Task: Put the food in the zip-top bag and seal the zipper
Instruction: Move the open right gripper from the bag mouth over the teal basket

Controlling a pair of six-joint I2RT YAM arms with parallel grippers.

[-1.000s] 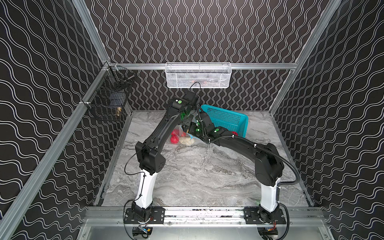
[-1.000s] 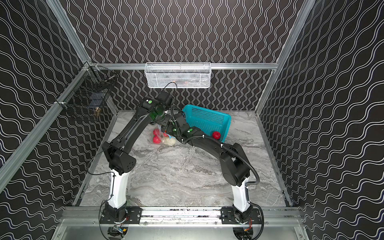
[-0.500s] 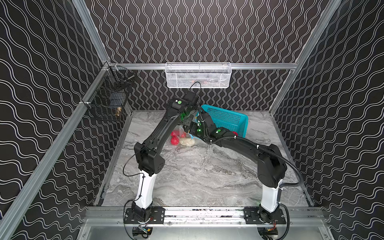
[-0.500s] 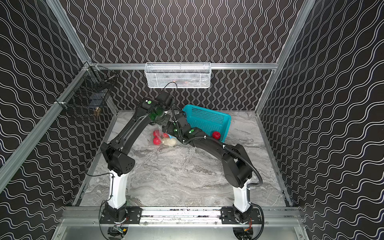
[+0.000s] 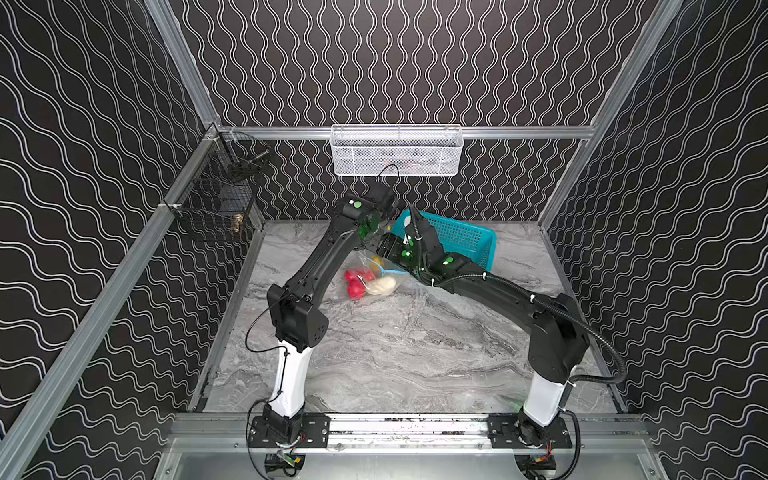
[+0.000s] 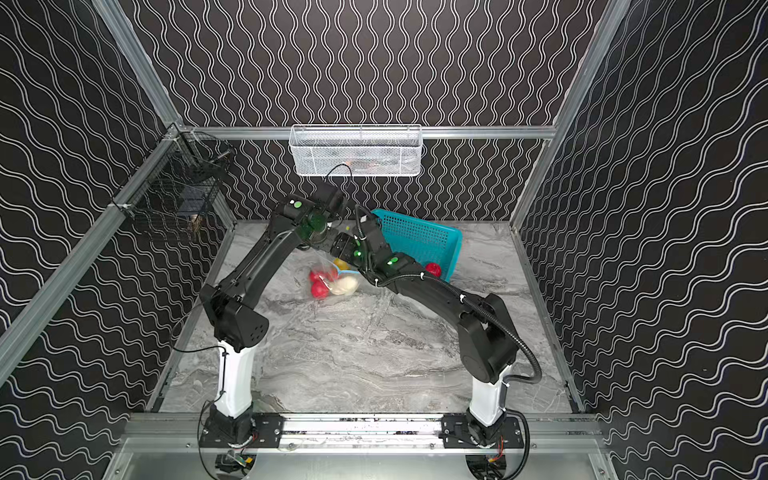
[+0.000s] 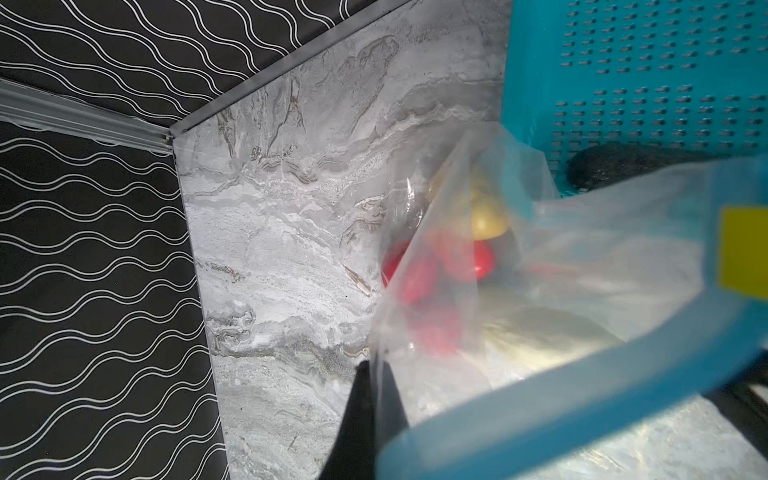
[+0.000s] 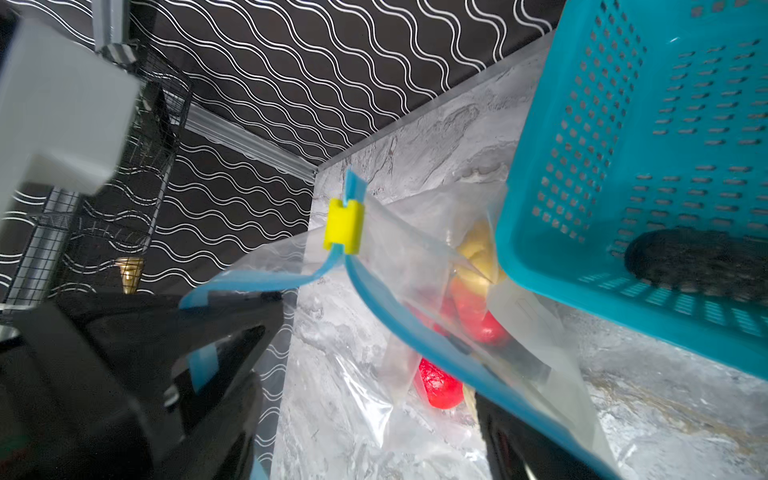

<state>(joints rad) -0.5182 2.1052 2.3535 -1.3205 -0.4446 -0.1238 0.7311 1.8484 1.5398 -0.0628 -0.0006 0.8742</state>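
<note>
Here, the left gripper (image 7: 368, 386) is pinched shut on the zip-top bag (image 8: 415, 249). It holds one lip of the mouth up off the marble tabletop (image 5: 395, 353), close to the back wall. The zipper (image 8: 399, 320) is unsealed. Its two blue lips split apart just below the yellow slider (image 8: 343, 226), which sits at the end of the strip nearest the back corner. In the bag's lower part, resting on the tabletop, lie red round pieces (image 5: 355, 286), a pale potato (image 5: 382, 286) and a yellow piece (image 7: 488, 220).

The right gripper (image 5: 383, 249) is just to the right of the mouth. In its wrist view one dark finger (image 8: 515, 432) shows beneath the free lip, well off to the side, so the jaws read as parted with nothing clamped. That lip runs lengthwise from the slider back toward this gripper, so the right arm is the nearer one to take it. I judge that a grip there would hold the mouth wide.

Further right, the tilted teal basket (image 5: 457, 237) holds a dark elongated piece (image 8: 698, 257). A red ball (image 6: 432, 269) lies inside the basket. Neither is bagged yet.
</note>
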